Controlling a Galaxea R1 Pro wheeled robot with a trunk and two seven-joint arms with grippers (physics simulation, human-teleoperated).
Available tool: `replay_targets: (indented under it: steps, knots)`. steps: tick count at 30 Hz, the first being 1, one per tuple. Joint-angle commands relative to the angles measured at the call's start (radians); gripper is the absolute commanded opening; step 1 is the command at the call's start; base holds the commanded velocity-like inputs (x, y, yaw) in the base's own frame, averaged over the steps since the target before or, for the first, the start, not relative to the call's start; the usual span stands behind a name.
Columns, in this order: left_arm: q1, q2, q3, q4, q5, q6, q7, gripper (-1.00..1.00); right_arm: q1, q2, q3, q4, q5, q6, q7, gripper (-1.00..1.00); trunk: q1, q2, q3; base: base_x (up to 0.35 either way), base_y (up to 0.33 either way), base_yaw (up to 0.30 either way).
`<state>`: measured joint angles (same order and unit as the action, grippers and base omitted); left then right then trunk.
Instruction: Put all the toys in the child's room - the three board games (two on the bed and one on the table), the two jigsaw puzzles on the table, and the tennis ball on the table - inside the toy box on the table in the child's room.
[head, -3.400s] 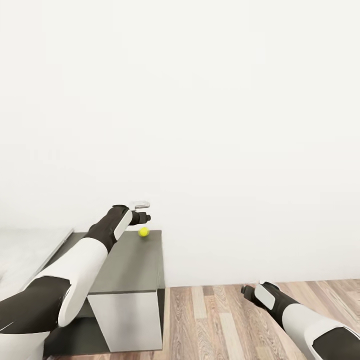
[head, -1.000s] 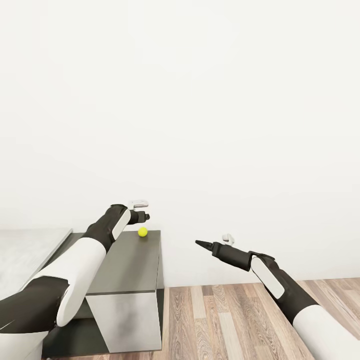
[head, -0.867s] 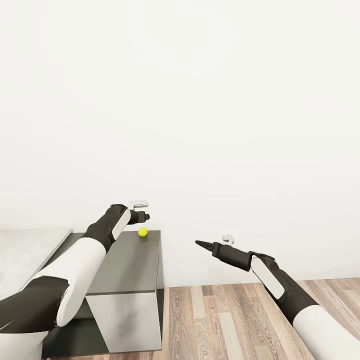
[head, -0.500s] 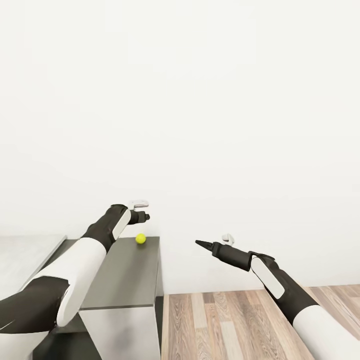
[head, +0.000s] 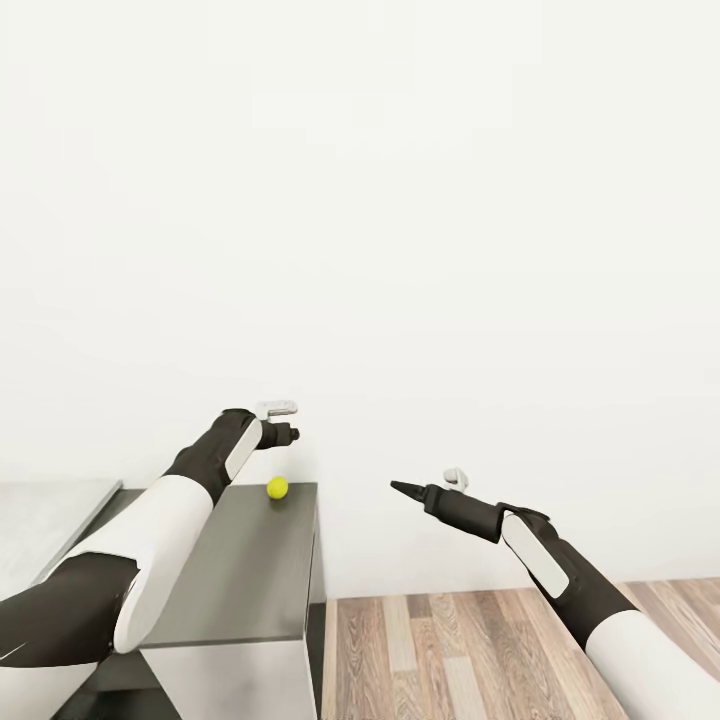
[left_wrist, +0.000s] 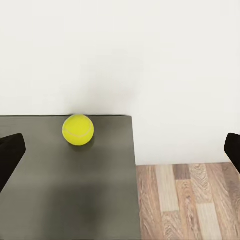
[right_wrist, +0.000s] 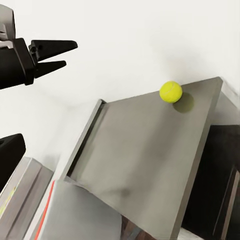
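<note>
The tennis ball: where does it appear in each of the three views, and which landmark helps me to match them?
Head view: the tennis ball lies at the far edge of the dark grey table top, below the left claw.
Left wrist view: ball on the same top, near the white wall.
Right wrist view: ball near the top's far corner.
Shared landmark: the dark top's far corner against the wall.

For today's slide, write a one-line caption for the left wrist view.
Open left tool above the dark grey table, with the tennis ball resting near its far edge by the white wall.
</note>
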<state>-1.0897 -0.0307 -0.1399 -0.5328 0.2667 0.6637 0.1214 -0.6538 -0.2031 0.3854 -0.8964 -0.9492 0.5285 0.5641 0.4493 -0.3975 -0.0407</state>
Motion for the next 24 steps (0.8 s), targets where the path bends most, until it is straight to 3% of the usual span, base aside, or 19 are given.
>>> replay_targets:
  steps: [1,13,17,24]
  knots:
    - [-0.001,0.0,-0.005,-0.001,0.011,0.004,0.01,1.0,-0.001,-0.001,0.002,0.0,-0.007,0.005,-0.001,1.0,0.001,-0.003,-0.004,0.007,0.0,0.0]
    - [-0.001,0.001,-0.004,0.007,0.013,0.007,0.024,1.0,-0.001,0.001,0.004,0.001,-0.007,0.005,0.0,1.0,0.001,-0.003,-0.015,0.051,0.01,0.0]
    - [0.001,0.0,-0.003,0.033,0.014,0.001,0.073,1.0,-0.001,0.001,0.004,0.001,-0.006,0.005,-0.001,1.0,0.001,-0.003,-0.016,0.004,0.001,0.0]
    - [0.017,-0.001,0.003,0.097,0.02,-0.11,0.136,1.0,-0.001,0.001,0.005,0.001,-0.005,0.005,-0.001,1.0,0.001,-0.003,-0.016,0.0,0.0,0.0]
